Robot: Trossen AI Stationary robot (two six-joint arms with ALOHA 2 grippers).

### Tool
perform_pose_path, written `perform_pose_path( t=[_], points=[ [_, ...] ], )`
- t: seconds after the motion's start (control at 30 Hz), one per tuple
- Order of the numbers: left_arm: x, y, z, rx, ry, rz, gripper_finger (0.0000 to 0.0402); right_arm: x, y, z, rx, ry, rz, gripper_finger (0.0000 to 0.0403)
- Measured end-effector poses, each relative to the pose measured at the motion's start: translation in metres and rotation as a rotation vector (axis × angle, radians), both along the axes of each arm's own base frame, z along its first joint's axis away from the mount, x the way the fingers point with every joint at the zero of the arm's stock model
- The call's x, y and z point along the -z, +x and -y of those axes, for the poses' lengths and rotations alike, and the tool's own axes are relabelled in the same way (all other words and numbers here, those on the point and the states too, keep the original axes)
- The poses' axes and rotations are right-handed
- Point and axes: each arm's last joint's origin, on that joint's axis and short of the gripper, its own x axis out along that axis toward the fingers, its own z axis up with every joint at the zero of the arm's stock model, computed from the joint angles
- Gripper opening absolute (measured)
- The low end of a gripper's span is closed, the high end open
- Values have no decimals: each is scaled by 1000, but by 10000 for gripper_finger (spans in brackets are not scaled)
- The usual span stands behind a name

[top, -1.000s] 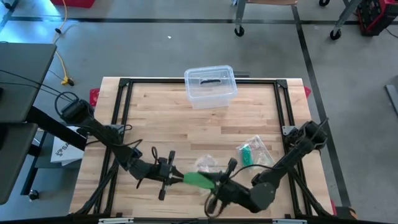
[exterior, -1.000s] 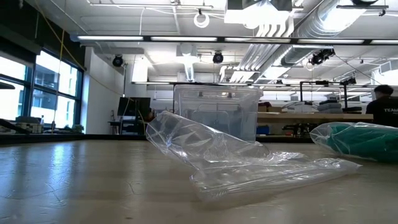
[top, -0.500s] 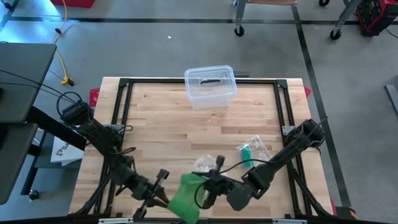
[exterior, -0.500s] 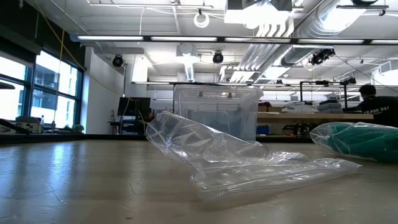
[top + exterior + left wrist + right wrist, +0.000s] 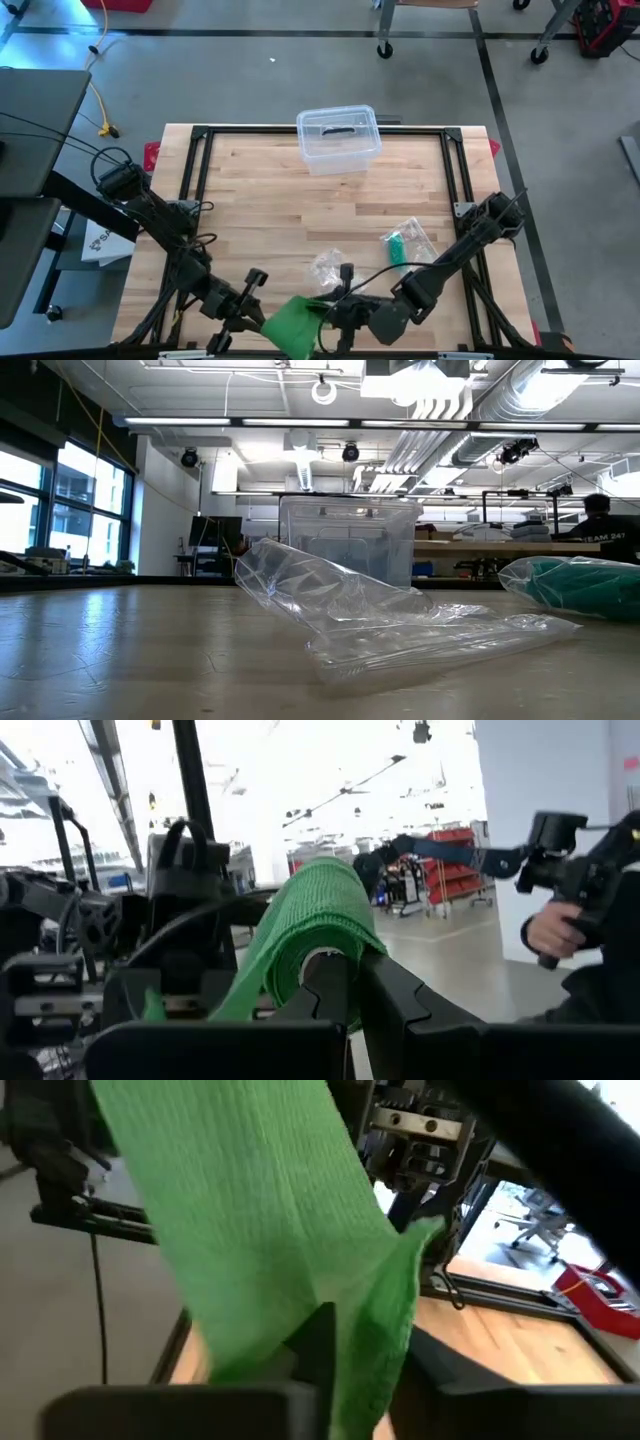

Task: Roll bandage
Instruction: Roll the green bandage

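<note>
My left gripper (image 5: 345, 995) is clenched on the green bandage (image 5: 292, 322), soft and limp, my right gripper (image 5: 355, 1355) opening around its loose tail.

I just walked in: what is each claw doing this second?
Left gripper: shut on the green bandage.
Right gripper: bandage lies between its fingers; whether they grip it cannot be told.

Grey floor (image 5: 250, 70), ceiling striplights (image 5: 250, 422)
</note>
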Motion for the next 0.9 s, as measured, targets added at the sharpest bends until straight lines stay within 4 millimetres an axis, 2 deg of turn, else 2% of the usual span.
perform_pose_path(
  t=[0.1, 0.2, 0.3, 0.43, 0.53, 0.63, 0.77, 0.9],
  points=[
    [-1, 0, 0, -1, -10, 8, 6, 0, 1, 1, 1, 12, -1, 105],
    [-3, 0, -1, 1, -40, 7, 6, 1, 0, 2, 14, -100, -11, 149],
    [-3, 0, -2, -29, -70, -15, 6, -2, -4, -1, 116, -199, 12, 173],
    [-2, 1, -4, -102, -104, -41, 6, -3, -14, -7, 219, -301, 15, 183],
    [-2, 2, -5, -122, -127, -56, 6, 0, -25, -17, 212, -398, -17, 183],
    [-2, 2, -6, -137, -151, -69, 6, 8, -38, -25, 153, -587, -101, 183],
    [-2, 4, -9, -182, -175, -82, 6, 24, -54, -39, -18, -895, -222, 183],
    [-4, 8, -14, -191, -232, -97, 6, 38, -59, -54, -116, -1225, -276, 183]
  ],
)
